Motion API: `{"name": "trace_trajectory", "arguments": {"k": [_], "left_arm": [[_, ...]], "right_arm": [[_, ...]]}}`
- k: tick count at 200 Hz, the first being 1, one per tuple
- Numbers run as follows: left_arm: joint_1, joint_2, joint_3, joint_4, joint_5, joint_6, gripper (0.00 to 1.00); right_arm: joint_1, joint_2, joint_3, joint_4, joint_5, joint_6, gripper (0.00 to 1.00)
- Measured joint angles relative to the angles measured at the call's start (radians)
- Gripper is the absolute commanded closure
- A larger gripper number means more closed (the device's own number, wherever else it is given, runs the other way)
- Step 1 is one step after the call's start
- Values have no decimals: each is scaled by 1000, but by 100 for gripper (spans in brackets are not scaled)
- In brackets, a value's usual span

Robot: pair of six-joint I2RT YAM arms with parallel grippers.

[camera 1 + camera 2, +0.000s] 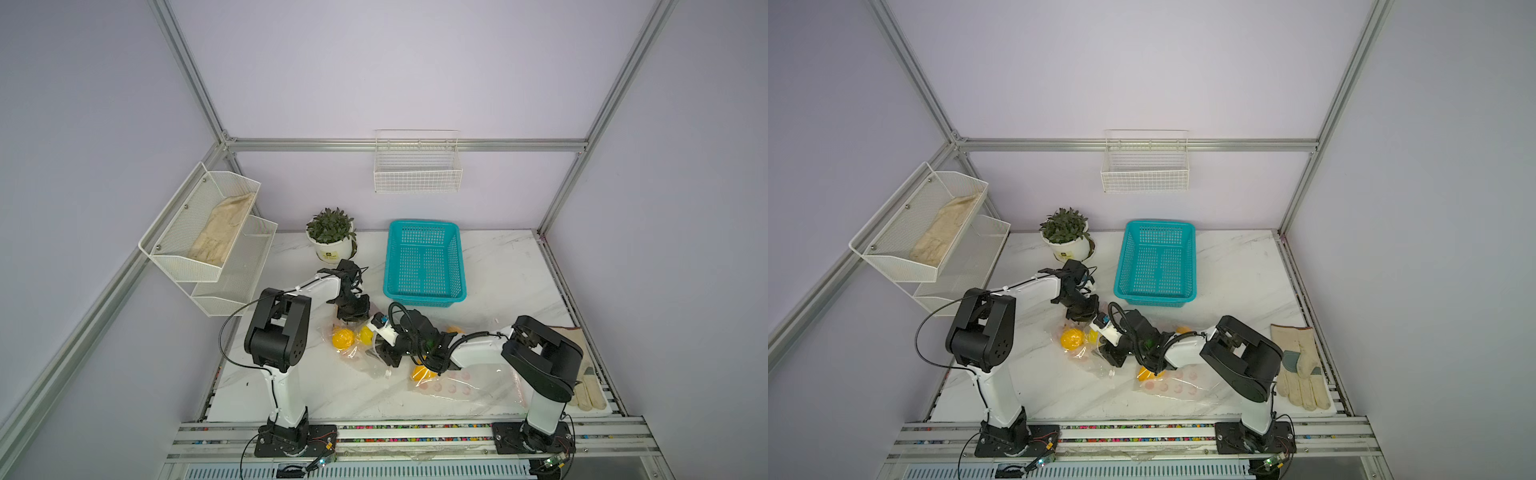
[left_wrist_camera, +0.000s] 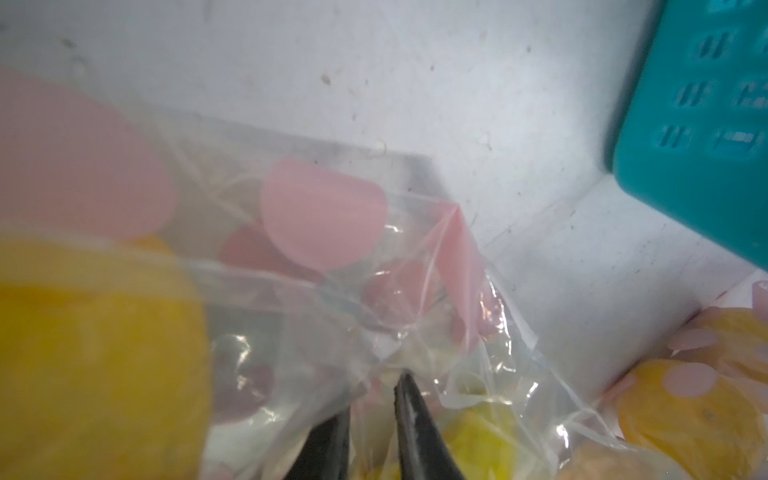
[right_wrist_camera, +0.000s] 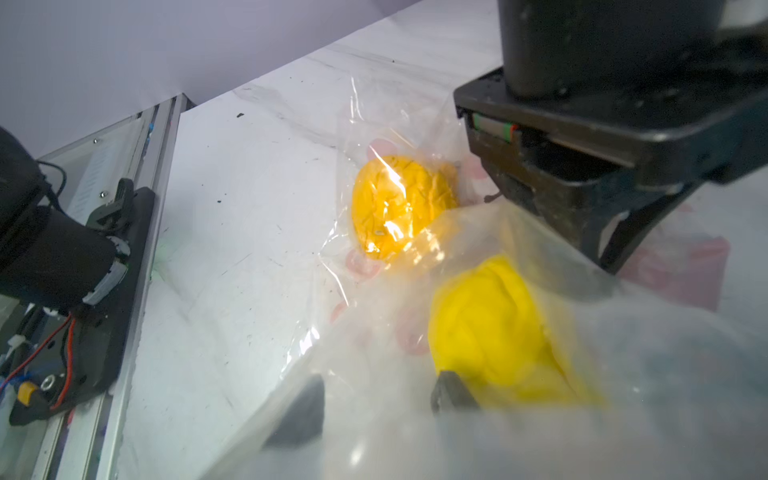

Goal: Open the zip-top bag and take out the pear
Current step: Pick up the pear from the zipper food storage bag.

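Teal basket stands near potted plant; glove lies apart.

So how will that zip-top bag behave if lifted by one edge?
Probably floppy: the zip-top bag film creases and bunches at the left tool. Likely slippery, given its gloss. The round yellow fruit inside would probably roll and shift the load.

My black fingers are showing dark against a clear bag that is carrying round pink spots. A lemon-yellow fruit and an orange-yellow fruit are glowing through it. The slotted basket is looking teal, the table white with grey veins.
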Motion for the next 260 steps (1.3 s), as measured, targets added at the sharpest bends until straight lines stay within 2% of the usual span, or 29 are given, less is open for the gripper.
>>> {"name": "trace_trajectory", "arguments": {"k": [29, 66, 108, 133, 156, 175, 201, 260], "left_arm": [[4, -1, -4, 2, 16, 4, 82], [6, -6, -20, 9, 43, 28, 84], [6, -6, -21, 2, 58, 44, 85], [6, -6, -21, -3, 60, 52, 85], [6, -6, -21, -8, 61, 54, 86], [6, -6, -21, -11, 65, 56, 86], [6, -6, -21, -13, 73, 69, 87], [6, -6, -36, -9, 107, 100, 89]], "right_arm": [[20, -28, -13, 30, 92, -113, 43], [26, 2, 51, -32, 167, -353, 42], [26, 43, 161, -201, 163, -653, 46], [26, 76, 211, -289, 137, -785, 50], [26, 78, 229, -326, 117, -848, 50], [26, 79, 229, -330, 114, -875, 40], [27, 97, 236, -316, 145, -901, 32], [28, 191, 309, -314, 226, -960, 25]]}}
